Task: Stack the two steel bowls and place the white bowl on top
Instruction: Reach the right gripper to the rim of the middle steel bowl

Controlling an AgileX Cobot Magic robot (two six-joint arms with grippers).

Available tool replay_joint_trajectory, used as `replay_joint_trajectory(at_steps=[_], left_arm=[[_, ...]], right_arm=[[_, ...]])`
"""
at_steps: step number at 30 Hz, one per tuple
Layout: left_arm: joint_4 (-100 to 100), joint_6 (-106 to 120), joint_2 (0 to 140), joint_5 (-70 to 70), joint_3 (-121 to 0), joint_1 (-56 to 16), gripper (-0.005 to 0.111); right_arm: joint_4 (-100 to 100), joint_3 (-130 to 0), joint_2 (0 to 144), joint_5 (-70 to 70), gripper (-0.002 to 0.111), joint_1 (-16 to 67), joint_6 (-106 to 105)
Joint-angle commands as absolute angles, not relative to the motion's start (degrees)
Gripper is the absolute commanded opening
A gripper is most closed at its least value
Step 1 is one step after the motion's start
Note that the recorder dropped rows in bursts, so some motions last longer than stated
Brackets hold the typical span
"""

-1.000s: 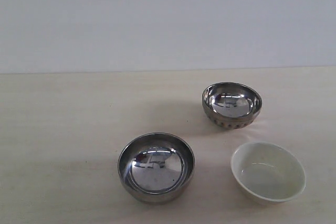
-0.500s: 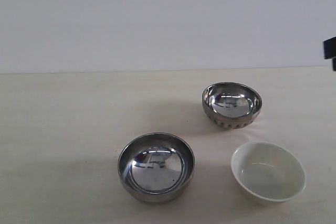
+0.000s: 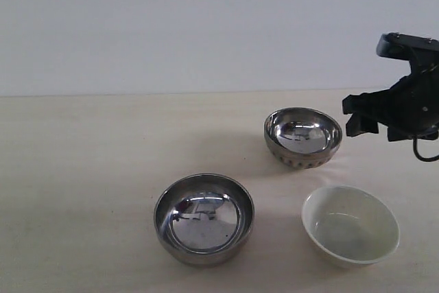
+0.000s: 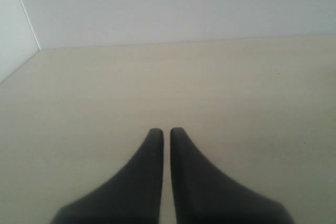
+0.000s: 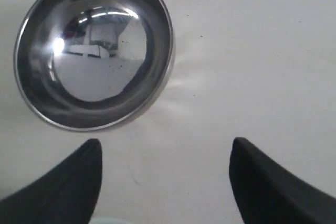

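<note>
Two steel bowls stand apart on the table: one with a dimpled band (image 3: 303, 137) at the far right and a plain one (image 3: 204, 218) nearer the front. To the right of the plain one is the white bowl (image 3: 350, 225). My right gripper (image 3: 357, 116) hangs open in the air just right of the dimpled bowl and touches nothing. Its wrist view looks down into a steel bowl (image 5: 94, 51) ahead of the open gripper (image 5: 165, 144), with bare table between the fingers. My left gripper (image 4: 166, 131) is shut and empty over bare table; it is out of the exterior view.
The pale wooden table (image 3: 82, 169) runs back to a plain white wall (image 3: 171, 25). In the left wrist view a wall corner (image 4: 23, 19) stands at the table's far edge.
The right arm has come in from the right edge of the exterior view and now hangs beside the dimpled steel bowl. None of the bowls has moved.
</note>
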State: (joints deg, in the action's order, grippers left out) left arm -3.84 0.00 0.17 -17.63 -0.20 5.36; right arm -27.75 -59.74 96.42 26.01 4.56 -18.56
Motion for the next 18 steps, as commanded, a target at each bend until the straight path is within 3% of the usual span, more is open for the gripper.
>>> replay_joint_trajectory(at_steps=[1,18], left_arm=[[-3.53,-0.45,0.00,-17.62,0.00,5.56,0.004],[-3.53,-0.45,0.00,-17.62,0.00,5.56,0.004]], right_arm=[[-32.07,-63.82,102.21,24.48,0.062,4.58,-23.01],[-32.81,-74.32,118.05,18.63,0.059,8.70,-24.19]])
